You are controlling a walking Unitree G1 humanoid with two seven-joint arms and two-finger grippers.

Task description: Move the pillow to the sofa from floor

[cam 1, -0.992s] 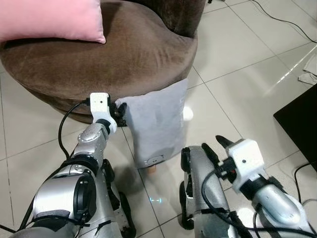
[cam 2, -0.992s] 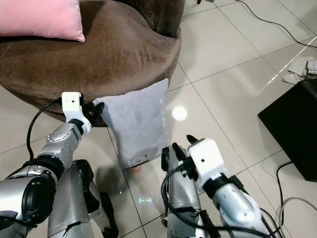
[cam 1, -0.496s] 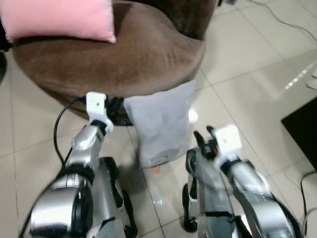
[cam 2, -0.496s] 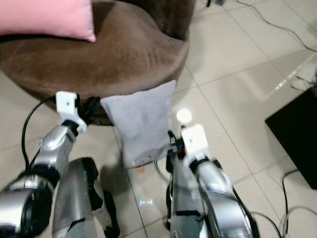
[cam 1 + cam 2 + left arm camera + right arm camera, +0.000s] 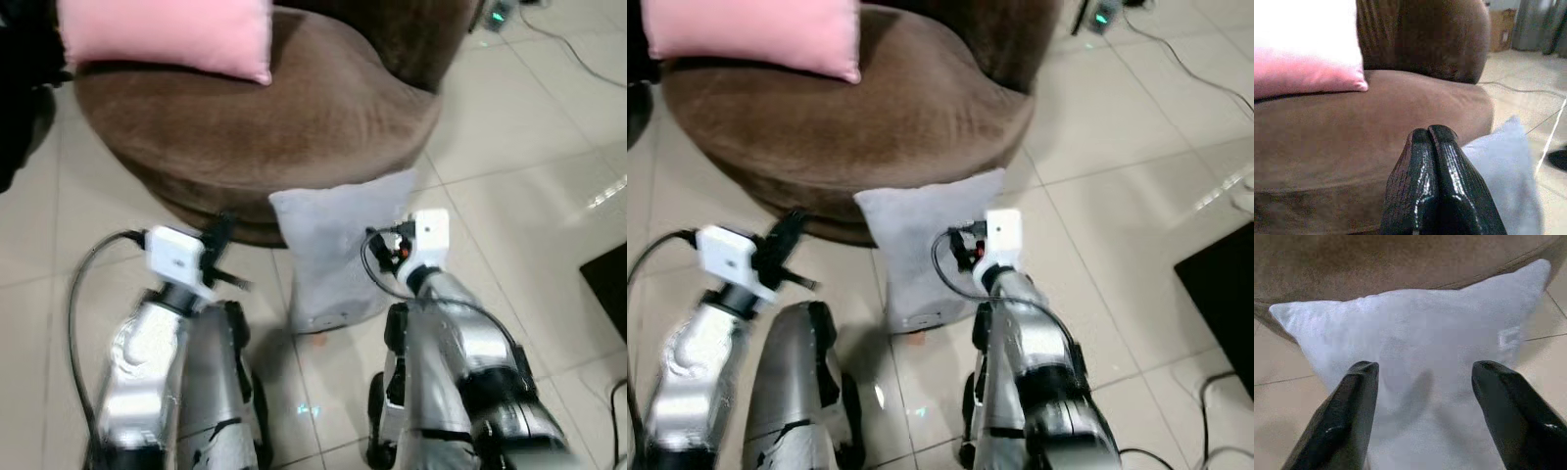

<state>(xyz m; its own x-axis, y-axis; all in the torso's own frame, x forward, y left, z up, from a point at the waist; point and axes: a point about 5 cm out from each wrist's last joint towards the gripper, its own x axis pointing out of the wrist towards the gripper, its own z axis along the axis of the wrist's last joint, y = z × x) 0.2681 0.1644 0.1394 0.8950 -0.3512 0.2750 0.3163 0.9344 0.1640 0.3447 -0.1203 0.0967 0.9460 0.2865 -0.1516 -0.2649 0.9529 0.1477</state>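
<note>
Grey pillow stood upright on the tiled floor, top edge leaning against the front edge of the round brown sofa; bottom edge w/ a small tag rested on the tile. Pillow not on the seat yet. A pink pillow lay on the sofa seat near its back-left edge, well apart from the grey one.

Right gripper was up at the grey pillow's front face, fingers spread wide apart, one toward each side of the pillow's middle, nothing clamped between them. In the wrist view the pillow sat just beyond the tips; contact can't be told. From the head cam the right wrist w/ white camera block was just right of the pillow's upper part, red/black wiring showing beside it.

Left gripper had both fingers pressed together, holding nothing. It was left of the grey pillow, near but apart, pointing toward the sofa's front edge. In its wrist view the pillow's corner sat beside the fingertips and the sofa seat w/ the pink pillow lay beyond. Left arm blurred in head views.

Robot's silver legs were below, on the floor in front of the sofa. Black box at the right edge of the floor, cables on the tile far right.
</note>
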